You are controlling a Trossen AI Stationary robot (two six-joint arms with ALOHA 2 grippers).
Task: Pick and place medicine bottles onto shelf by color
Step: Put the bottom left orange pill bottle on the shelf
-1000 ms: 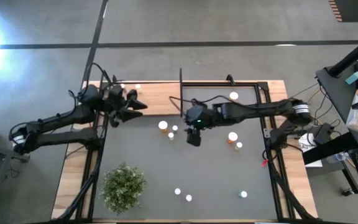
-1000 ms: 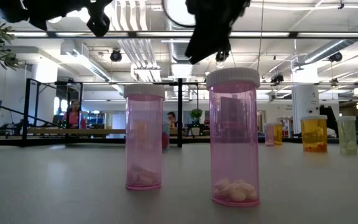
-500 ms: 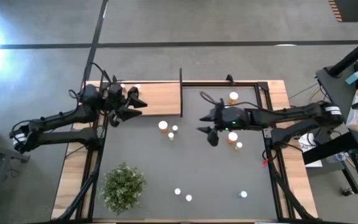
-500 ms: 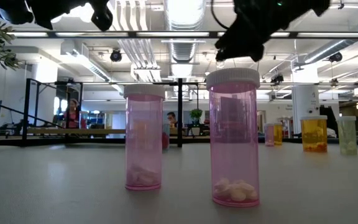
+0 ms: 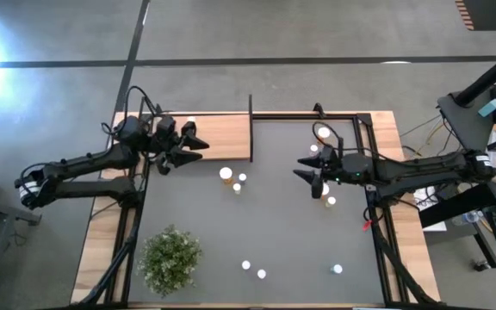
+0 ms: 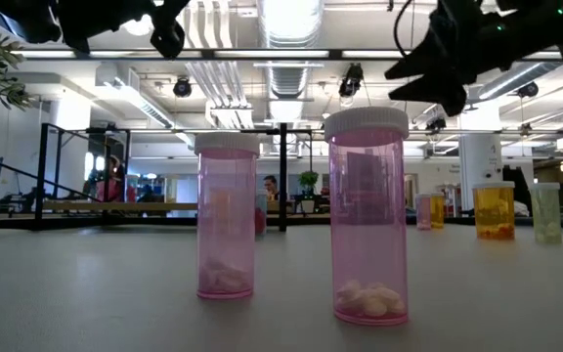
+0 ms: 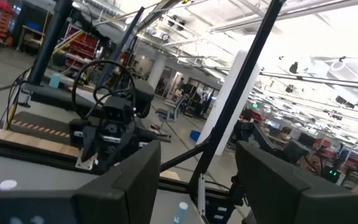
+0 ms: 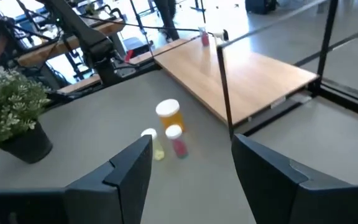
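Pincers both parted and carrying nothing. Left pincer (image 5: pixel 198 148) hangs over the shelf (image 5: pixel 226 138) edge; right pincer (image 5: pixel 303 167) hangs above the tabletop (image 5: pixel 265 224) beside an orange bottle (image 5: pixel 322 190) it partly hides. Another orange bottle (image 5: pixel 226 174) stands near the shelf with two small bottles just beside it, colours hard to tell from above. Low view: two pink bottles (image 6: pixel 368 215) in front, arms cut off at the top. Plant (image 5: pixel 171 257) at left
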